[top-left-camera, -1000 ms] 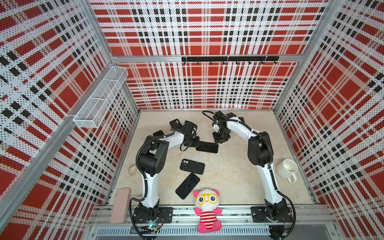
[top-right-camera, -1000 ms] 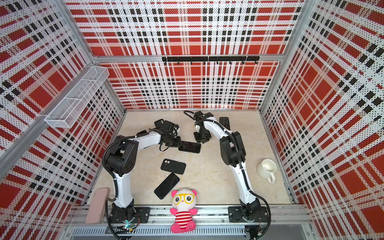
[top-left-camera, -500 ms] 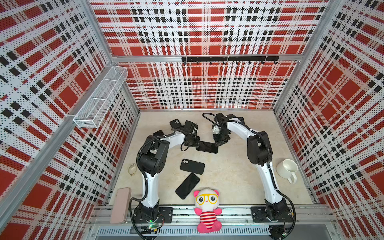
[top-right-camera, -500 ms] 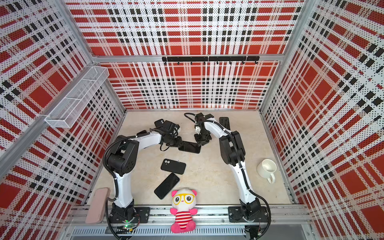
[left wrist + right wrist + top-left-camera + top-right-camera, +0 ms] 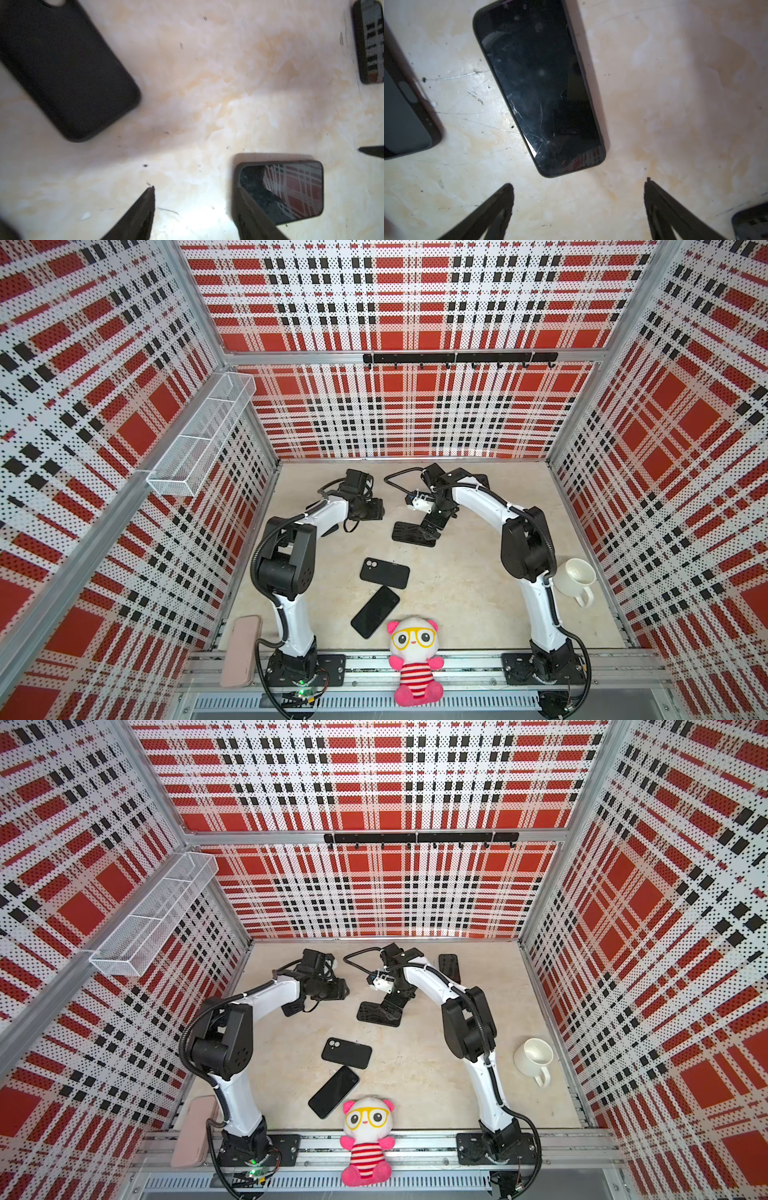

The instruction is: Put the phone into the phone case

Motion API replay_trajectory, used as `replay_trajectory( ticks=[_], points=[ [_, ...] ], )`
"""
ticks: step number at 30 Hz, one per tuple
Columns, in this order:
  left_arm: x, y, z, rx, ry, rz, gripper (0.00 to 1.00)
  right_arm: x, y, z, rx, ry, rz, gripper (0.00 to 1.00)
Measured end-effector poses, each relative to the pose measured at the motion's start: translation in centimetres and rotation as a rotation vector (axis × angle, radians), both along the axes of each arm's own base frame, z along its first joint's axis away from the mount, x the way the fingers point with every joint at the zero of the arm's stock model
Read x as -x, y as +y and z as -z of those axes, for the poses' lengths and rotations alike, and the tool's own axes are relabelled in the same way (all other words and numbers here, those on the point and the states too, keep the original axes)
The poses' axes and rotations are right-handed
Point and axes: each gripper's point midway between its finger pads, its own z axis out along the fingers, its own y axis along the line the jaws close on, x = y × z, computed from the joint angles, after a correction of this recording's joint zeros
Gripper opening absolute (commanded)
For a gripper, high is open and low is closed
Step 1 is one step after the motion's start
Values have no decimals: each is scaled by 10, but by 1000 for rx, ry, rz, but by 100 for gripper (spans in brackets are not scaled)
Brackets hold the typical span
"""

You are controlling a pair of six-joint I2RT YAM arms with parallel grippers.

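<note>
Right wrist view, R pincer (image 5: 578,182) spread wide, phone (image 5: 539,89) flat on table (image 5: 675,83)

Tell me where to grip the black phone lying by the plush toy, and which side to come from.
Pinch the phone across its long edges near the middle, coming straight down, turned to match its diagonal lie. It lies flat, screen up, on the table; its far end is crowded by the black phone case and its right long edge by the plush toy, while the left long edge looks free.
</note>
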Motion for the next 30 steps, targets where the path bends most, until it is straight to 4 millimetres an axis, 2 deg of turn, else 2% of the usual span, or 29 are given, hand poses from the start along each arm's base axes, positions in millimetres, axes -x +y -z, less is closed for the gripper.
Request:
replay_trajectory(
  ticks=[6,10,12,13,16,19,23,26,30],
  points=[
    [-13,49,-15,-6,-35,-109,64,-4,16,26,22,-12,-150,100],
    [-15,57,-16,-5,-36,-125,64,-3,22,42,31,-1,-183,100],
    [-15,59,-16,-3,-36,-128,64,-5,25,42,27,-6,-188,98],
    [-15,60,-16,-2,-36,-130,64,-5,26,43,26,-6,-188,95],
    [-15,61,-17,1,-36,-132,64,-5,27,43,27,-5,-178,75],
    [-15,63,-17,4,-36,-135,64,-6,27,43,36,-14,-163,70],
    [-16,65,-17,8,-35,-139,64,-6,25,41,44,-29,-116,53],
    [-16,66,-17,12,-34,-140,64,-11,22,39,54,-48,-34,47],
    [-16,65,-17,16,-33,-137,64,-20,17,33,44,-69,125,43]
  ],
)
